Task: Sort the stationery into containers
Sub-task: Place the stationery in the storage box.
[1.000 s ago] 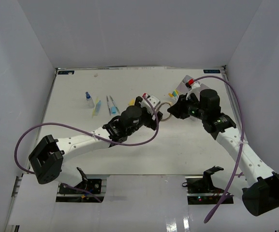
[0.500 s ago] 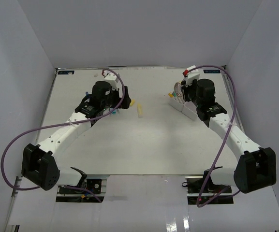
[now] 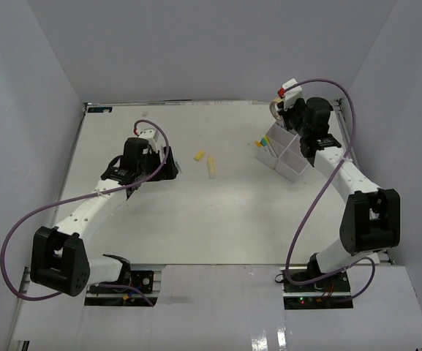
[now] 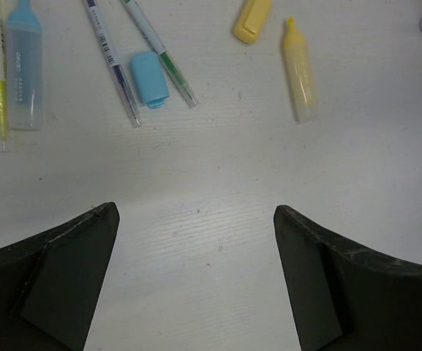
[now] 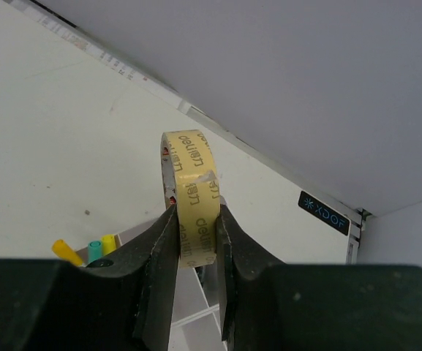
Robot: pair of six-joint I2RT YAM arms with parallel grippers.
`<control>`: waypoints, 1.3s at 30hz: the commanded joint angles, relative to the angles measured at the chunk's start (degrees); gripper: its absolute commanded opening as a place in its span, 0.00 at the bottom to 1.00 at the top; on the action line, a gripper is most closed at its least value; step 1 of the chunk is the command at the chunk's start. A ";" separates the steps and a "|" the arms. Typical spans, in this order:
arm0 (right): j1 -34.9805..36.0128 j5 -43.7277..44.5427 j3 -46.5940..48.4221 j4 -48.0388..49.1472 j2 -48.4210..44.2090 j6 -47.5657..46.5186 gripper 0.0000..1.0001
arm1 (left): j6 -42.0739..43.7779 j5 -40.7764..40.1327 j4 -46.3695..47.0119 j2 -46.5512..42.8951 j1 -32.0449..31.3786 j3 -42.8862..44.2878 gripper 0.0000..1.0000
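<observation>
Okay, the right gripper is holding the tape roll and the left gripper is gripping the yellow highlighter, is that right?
Not quite. The left gripper is open and holds nothing; the yellow highlighter lies on the table beyond its fingers, as the left wrist view shows. The right gripper is indeed holding the tape roll.

Table (image 3: 218,212): tray (image 3: 291,167) at right rear, markers (image 3: 262,143) standing in it, tape (image 5: 190,194) above; highlighter (image 3: 211,167) and cap (image 3: 199,155) centre; pens (image 4: 112,62) left.
</observation>
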 commanded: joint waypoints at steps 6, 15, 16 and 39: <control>-0.70 -2.55 -0.71 1.47 2.58 -2.64 0.08 | -0.09 -3.35 -0.80 -1.58 0.31 0.65 0.98; -2.54 -1.23 -5.64 0.42 0.47 -3.26 0.08 | -0.17 -2.82 -0.80 -1.23 0.31 0.65 0.98; -2.63 -0.70 -5.81 0.42 0.56 -3.26 0.08 | -0.09 -2.91 -0.89 -1.14 0.31 0.65 0.98; -2.72 -3.85 -5.46 -4.06 -7.60 11.75 0.82 | 0.00 -9.06 -1.85 -2.46 1.63 -0.31 0.98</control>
